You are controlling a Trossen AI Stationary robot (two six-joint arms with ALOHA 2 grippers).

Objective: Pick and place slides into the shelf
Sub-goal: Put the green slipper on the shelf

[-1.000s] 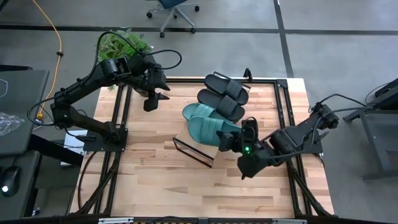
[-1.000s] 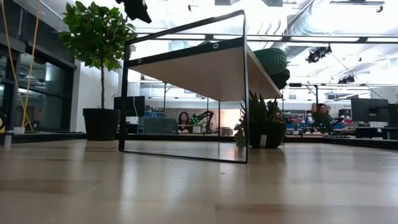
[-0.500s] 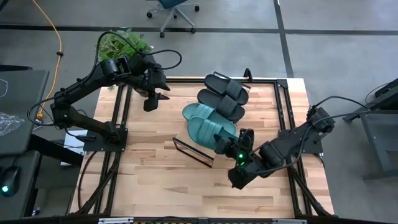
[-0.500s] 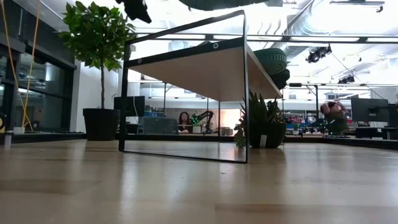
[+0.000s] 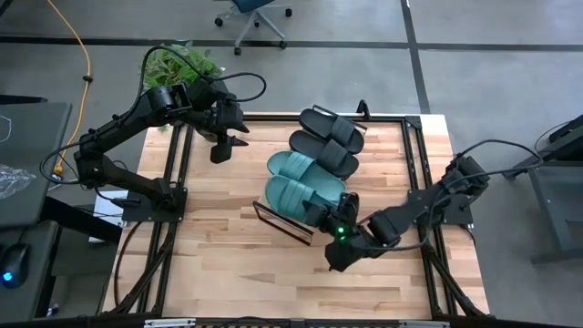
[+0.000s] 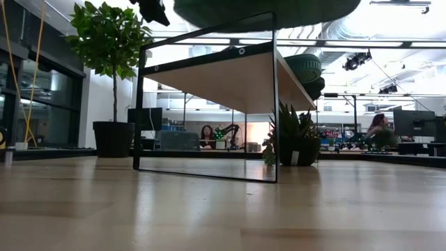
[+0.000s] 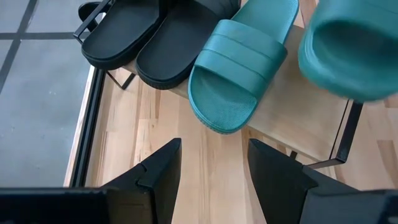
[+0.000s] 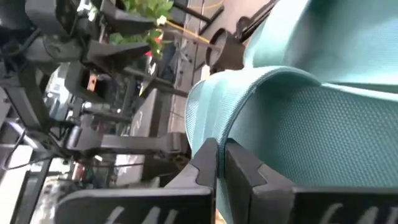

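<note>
1. Slides: two black slides [image 5: 328, 138] and one teal slide [image 5: 293, 167] lie on the shelf [image 5: 284, 222], frame centre; three placed.
2. Right gripper [image 5: 341, 220], clenched on the fourth teal slide [image 5: 296, 195], centre; placing remains.
3. Left gripper [image 5: 228, 145], released, upper left.

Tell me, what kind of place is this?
Probably an open office or lab: a wooden table with two robot arms on a bare grey floor, an office chair nearby, potted plants, and ducts overhead.

- Two black slides [image 5: 330, 138] lie side by side at the shelf's [image 5: 273, 217] far end.
- One teal slide [image 5: 293, 167] rests beside them on the board.
- Second teal slide [image 5: 302, 198] sits over the shelf's near end, its edge pinched by the right gripper [image 5: 341, 221].
</note>
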